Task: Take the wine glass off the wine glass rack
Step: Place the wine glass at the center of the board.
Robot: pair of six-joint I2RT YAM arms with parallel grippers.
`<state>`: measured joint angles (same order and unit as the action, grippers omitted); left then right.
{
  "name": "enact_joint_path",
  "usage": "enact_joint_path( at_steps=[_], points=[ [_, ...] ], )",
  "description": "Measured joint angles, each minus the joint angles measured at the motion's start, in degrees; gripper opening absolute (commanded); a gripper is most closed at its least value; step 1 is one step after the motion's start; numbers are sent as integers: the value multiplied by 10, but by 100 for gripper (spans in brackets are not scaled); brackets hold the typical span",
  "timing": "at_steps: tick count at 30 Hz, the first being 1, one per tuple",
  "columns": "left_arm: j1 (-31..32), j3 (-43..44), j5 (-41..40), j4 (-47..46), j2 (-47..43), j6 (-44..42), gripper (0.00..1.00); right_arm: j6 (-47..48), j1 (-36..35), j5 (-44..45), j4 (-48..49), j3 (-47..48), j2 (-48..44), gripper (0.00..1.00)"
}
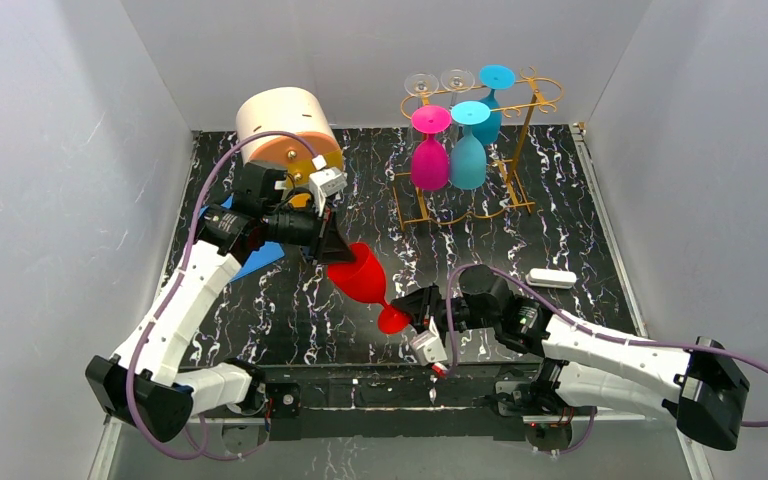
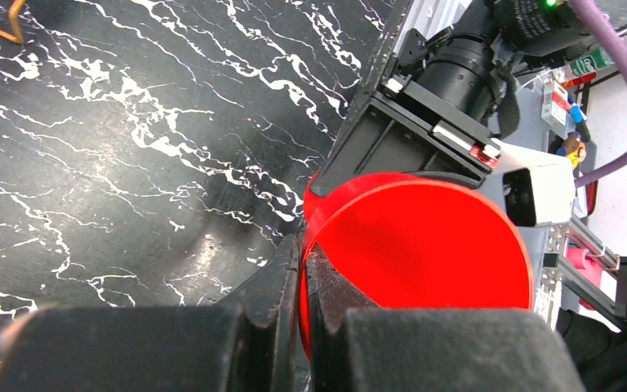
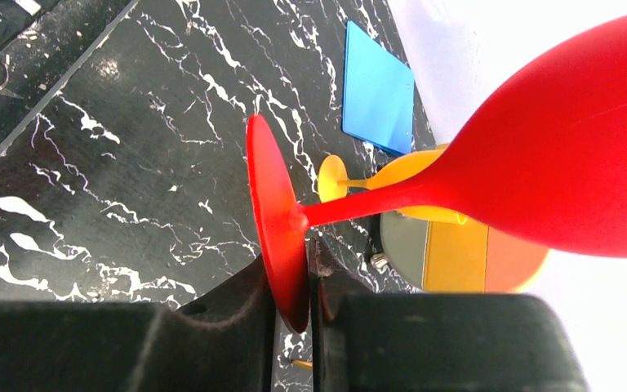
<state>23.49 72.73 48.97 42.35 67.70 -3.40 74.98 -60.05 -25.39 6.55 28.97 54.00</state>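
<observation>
Red wine glass (image 1: 360, 275) is off the wine glass rack (image 1: 522, 130), held tilted over the middle of the marble table (image 1: 580, 210), bowl toward the left arm. Left gripper (image 1: 333, 248) is clenched on the bowl rim; the left wrist view shows the rim pinched between its fingers (image 2: 277, 286). Right gripper (image 1: 412, 308) has the glass foot between its fingers, but I can't tell if it is clamped or loose. Pink glass (image 1: 429, 160), two teal glasses (image 1: 468, 155) and clear glasses (image 1: 421, 82) hang on the rack. Cream drum (image 1: 285, 125) at the back left, blue sheet (image 1: 252, 265) under the left arm.
</observation>
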Motion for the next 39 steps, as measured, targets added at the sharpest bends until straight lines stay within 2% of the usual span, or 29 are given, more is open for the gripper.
enact_joint_path(
  at_steps=[2,3,4,11,15,24,27,32,36,39],
  points=[
    [4,3,-2,3,-2,3,0,0,1,2,-3,0,0,31],
    [5,4,-2,5,-3,4,0,-1,1,3,-4,0,0,38],
    [7,6,-3,6,-3,5,0,-2,2,3,-5,0,0,41],
    [9,24,-92,26,-2,22,0,-22,3,1,-4,0,-1,50],
    [9,26,-113,27,2,25,0,-33,3,-1,-4,0,-1,54],
    [9,27,-254,27,4,76,0,-116,3,47,30,-15,-37,55],
    [11,28,-273,25,13,93,0,-174,3,75,58,-32,-66,50],
    [54,32,-354,9,40,121,0,-264,4,126,82,-56,-113,52],
    [99,58,-440,-4,81,136,0,-354,4,179,103,-68,-144,64],
    [115,86,-498,-16,128,143,0,-443,3,243,118,-75,-168,83]
  ],
)
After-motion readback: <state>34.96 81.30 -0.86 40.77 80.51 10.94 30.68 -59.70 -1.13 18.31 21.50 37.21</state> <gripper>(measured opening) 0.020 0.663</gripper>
